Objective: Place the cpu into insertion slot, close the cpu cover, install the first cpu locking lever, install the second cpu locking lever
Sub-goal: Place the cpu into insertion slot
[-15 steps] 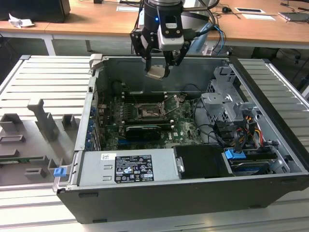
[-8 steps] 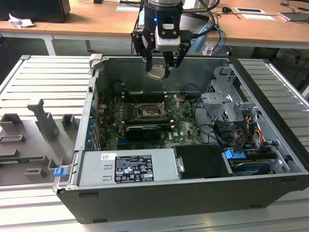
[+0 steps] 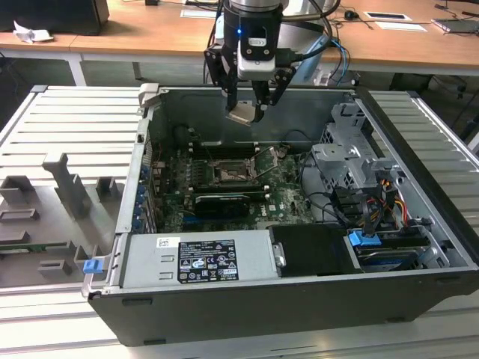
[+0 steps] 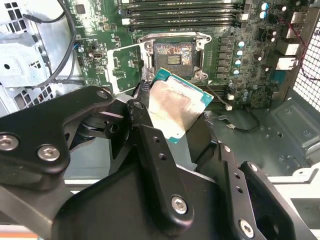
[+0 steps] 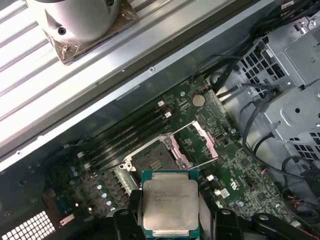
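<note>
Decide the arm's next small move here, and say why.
Probably ease the cpu down toward the insertion slot: the jaws hold it well above the board, the slot looks empty, and the cpu cover stands open.

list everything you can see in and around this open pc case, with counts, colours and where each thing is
small flat square tan-silver cpu: one, tan-silver, green rim, held above the board
square dark insertion slot with silver rim: one, dark, on the board, empty
thin silver cpu cover frame: one, silver, swung open beside the slot
green motherboard: one, green, on the case floor
dark grey open computer case: one, dark grey, on the table
silver power supply box: one, silver, inside the case's near edge
ribbed metal table: one, silver, under the case
wooden desk: one, brown, behind the case
black jaws: two, black, shut on the cpu's edges
robot arm: one, black and silver, above the case
</note>
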Controlling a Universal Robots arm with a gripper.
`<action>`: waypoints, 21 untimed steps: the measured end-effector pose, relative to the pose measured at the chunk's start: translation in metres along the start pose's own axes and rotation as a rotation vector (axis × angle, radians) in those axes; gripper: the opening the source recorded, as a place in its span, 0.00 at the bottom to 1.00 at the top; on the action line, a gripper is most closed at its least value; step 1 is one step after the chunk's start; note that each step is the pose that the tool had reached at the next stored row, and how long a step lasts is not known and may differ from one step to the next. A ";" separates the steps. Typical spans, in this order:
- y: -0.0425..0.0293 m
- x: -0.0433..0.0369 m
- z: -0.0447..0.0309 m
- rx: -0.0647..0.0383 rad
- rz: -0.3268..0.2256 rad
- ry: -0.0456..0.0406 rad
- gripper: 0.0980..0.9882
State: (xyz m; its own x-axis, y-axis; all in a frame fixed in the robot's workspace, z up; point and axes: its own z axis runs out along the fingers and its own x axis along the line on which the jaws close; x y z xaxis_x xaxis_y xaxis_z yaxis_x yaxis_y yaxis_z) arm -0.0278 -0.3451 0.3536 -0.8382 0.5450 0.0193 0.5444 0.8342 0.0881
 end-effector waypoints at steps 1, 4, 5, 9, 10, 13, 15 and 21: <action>0.0000 0.0000 0.0000 0.000 0.005 -0.0004 0.49; 0.0000 0.0000 0.0000 0.000 0.019 -0.0017 0.49; 0.0000 0.0000 0.0001 0.000 0.023 -0.0021 0.49; 0.0000 0.0000 0.0002 -0.001 0.044 -0.0039 0.49; 0.0000 0.0000 0.0002 -0.001 0.052 -0.0046 0.49; 0.0000 0.0000 0.0002 -0.001 0.067 -0.0059 0.49; 0.0000 0.0000 0.0002 -0.001 0.079 -0.0070 0.49; 0.0000 0.0000 0.0003 -0.002 0.120 -0.0107 0.49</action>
State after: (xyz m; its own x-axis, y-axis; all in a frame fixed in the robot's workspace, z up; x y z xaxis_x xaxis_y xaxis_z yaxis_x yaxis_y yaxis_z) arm -0.0278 -0.3451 0.3533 -0.7665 0.6420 0.0192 0.6409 0.7625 0.0881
